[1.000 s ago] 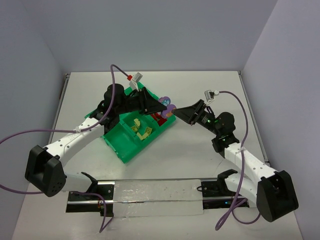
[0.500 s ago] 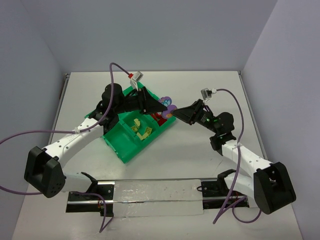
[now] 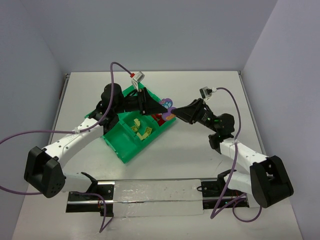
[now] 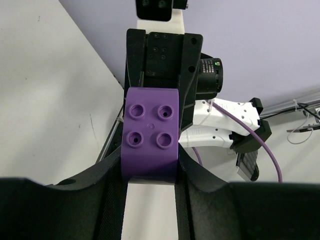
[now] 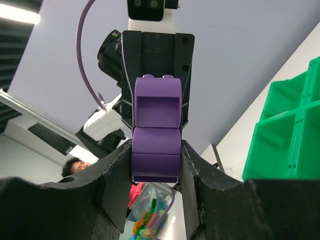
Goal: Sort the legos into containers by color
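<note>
A white surface (image 3: 200, 90) carries a green tray (image 3: 120, 140), set at a slant. Just above the tray's right corner, the left pincer (image 3: 164, 106) and right pincer (image 3: 177, 111) meet tip to tip. Each is clamped on one end of the joined purple bricks (image 3: 170, 105), which are held off the surface. Pale yellow bricks (image 3: 140, 129) lie in a middle compartment of the tray, and red bricks (image 3: 159, 118) in the one by that corner.

Bright, even overhead light; the table (image 3: 190, 150) shows only soft shadows. In the wrist views, fingers (image 4: 75, 205) at 6 o'clock are blurred.
</note>
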### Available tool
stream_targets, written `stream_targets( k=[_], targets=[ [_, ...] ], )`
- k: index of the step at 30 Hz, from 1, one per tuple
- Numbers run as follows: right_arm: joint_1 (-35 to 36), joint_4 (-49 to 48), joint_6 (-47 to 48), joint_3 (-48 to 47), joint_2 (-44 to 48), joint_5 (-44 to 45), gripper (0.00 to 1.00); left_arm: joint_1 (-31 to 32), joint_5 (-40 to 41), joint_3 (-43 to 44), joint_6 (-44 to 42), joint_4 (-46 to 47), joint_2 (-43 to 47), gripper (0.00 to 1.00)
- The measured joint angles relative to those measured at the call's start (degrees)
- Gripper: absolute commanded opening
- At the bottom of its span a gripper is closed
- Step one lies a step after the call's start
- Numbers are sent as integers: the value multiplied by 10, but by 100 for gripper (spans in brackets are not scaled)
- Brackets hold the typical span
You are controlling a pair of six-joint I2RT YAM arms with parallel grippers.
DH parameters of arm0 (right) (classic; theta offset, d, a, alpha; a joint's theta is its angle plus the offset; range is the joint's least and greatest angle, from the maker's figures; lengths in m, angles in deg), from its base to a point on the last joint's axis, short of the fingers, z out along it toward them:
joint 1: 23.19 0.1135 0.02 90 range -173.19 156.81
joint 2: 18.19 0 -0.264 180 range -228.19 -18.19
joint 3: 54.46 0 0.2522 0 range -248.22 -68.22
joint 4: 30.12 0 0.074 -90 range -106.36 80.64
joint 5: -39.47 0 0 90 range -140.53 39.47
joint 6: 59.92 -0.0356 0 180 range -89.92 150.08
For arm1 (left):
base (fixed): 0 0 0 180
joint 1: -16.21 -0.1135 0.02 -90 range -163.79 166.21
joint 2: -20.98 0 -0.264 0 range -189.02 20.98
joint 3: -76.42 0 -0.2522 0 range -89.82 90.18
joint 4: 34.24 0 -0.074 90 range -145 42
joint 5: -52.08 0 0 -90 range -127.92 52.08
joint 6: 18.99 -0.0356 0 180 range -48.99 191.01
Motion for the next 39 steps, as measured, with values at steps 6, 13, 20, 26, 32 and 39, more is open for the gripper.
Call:
stream_targets(
  k=[6,13,20,26,32,39],
  targets=[
    [-1,1,-5,0,-1,-5,0,0,-4,0,-3,8,0,2],
    [-1,15,7,0,4,-7,0,1,8,5,-22,-13,5,75],
    [-1,29,22,1,14,-11,0,0,36,9,-34,-33,18,66],
    [-1,31,24,8,25,-12,0,-1,51,9,-33,-32,30,8],
    [-1,33,21,12,31,-11,0,-2,47,8,-32,-26,30,0],
    [-3,34,31,36,39,-22,0,-7,70,3,-31,-51,41,0]
  ],
)
